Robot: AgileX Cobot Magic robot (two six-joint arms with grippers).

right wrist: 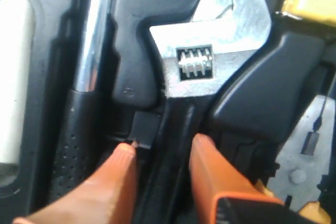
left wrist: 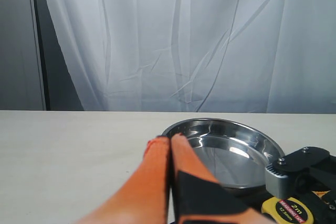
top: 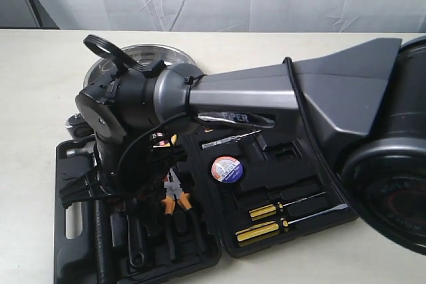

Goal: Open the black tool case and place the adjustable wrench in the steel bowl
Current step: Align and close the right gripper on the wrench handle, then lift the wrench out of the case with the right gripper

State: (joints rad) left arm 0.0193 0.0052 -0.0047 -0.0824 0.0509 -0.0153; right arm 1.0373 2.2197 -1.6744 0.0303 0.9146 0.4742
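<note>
White curtain [left wrist: 184,40] behind, left gripper [left wrist: 169,139] clenched near steel bowl [left wrist: 220,121] rim; right gripper [right wrist: 160,148] spread astride adjustable wrench [right wrist: 210,40] handle.

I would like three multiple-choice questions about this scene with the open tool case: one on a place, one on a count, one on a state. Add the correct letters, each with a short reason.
1. Where does the steel bowl stand?
A) inside the case
B) on the table, beyond the open black tool case
C) on the floor

2. How many yellow-handled screwdrivers lie in the case's right half?
A) two
B) five
C) none

3. How is the right pincer?
A) shut on a screwdriver
B) shut and empty
C) open, with one finger on each side of the adjustable wrench handle

Answers:
1 B: the exterior view shows the bowl on the table behind the case.
2 A: two yellow handles lie side by side there.
3 C: the right wrist view shows the orange fingers apart, with the black handle between them.
</note>
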